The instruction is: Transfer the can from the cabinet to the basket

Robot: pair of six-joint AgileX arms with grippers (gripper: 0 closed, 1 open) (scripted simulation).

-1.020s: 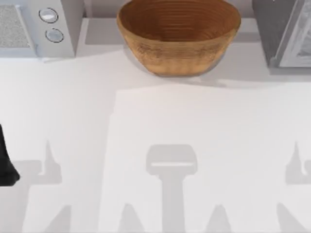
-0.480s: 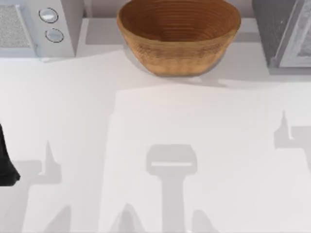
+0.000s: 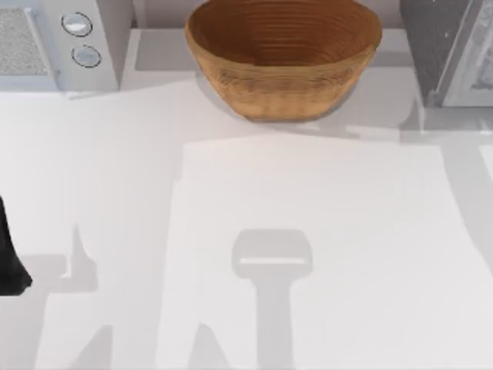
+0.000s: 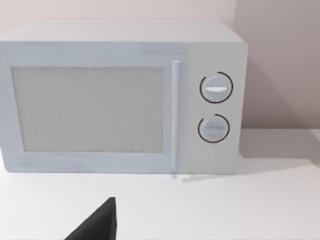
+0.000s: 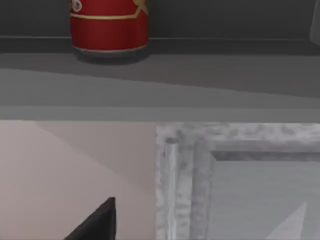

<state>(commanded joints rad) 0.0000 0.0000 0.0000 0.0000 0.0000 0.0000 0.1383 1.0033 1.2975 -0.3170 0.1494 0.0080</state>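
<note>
Shifted since a second ago: shadow of the right arm, then a thin spike midway along the right edge of the table (image 3: 246,200), now a broad grey band running up that edge to the cabinet (image 3: 431,46). Unchanged: dark bulk of the left arm (image 3: 9,258) at the left edge, parked.

Stands at the far right corner of the table: cabinet, dark grey, with lighter framed door (image 3: 474,65) shut. Holds the can (image 5: 108,25), upright on the dark floor inside, red side with a gold band facing the right wrist camera, top cut off by the frame. Below the cabinet's floor in that view, speckled grey door frame (image 5: 185,175).

Sits at the middle of the far edge: basket (image 3: 283,58), brown wicker, ribbed rings showing all the way down its inside. Well apart from the can.

Occupies the far left corner: white appliance (image 3: 62,42) with two round knobs, door shut, seen head-on from the left wrist.

Right gripper (image 5: 97,222) faces the cabinet's opening, apart from the can; one dark tip visible. Left gripper (image 4: 97,222) faces the appliance, likewise one dark tip. Spread or pressed together: cannot tell for either.
</note>
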